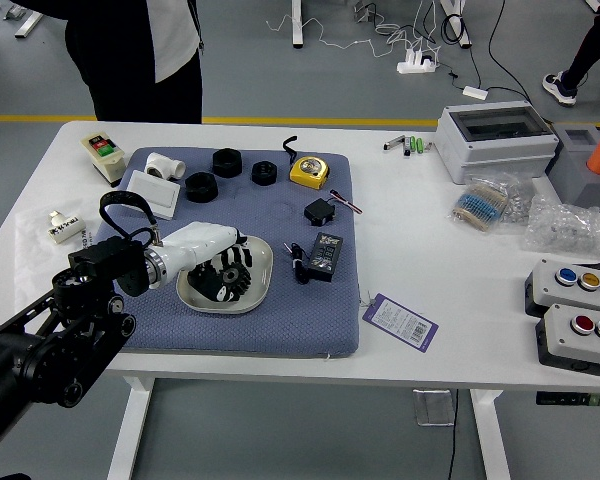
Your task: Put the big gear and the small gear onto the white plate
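Clearly toothed, a round black gear [237, 278] is gripped by the left robot hand [204, 250] at the plate [264, 272].

The grey floor [310, 90] is marked with a yellow line [280, 121], which is run behind the white table [480, 340], roughly parallel to its far edge. The tabletop is evenly lit and is supported on white legs [132, 430]. Beyond the table, white furniture supports [297, 22] are stood on the floor; between them, a white power strip [417, 64] and loose cables [370, 42] are laid.
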Motion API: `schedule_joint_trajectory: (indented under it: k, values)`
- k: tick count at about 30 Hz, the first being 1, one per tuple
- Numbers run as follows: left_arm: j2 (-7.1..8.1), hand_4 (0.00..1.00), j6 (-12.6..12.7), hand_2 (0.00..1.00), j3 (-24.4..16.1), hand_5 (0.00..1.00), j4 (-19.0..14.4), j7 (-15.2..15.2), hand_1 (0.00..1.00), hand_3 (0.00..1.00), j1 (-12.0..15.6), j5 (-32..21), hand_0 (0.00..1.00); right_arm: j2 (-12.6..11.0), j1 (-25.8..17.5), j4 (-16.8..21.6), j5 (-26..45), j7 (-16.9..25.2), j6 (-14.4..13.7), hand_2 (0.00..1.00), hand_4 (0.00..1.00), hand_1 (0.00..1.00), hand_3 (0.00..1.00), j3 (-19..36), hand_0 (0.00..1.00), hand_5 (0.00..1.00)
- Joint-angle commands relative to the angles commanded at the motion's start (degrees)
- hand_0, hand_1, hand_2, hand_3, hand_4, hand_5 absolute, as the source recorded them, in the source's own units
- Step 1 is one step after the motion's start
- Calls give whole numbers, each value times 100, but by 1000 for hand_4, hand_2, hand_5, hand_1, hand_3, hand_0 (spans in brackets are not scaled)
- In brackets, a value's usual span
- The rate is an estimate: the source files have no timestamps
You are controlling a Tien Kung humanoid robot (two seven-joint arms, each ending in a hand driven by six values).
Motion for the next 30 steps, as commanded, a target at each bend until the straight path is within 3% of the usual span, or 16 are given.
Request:
schedule_joint_trajectory:
  k: [10,30]
  values:
    - [-10,856,44,636,-9,69,7,-36,555,676,20,0,417,3,-28,2,0,-1,1,739,790,675,567,-26,660,675]
    - [-39,862,985,663,-375,80,-226,-527,564,685,51,0,421,-8,1,2,-20,-2,-4,739,791,676,566,22,661,676]
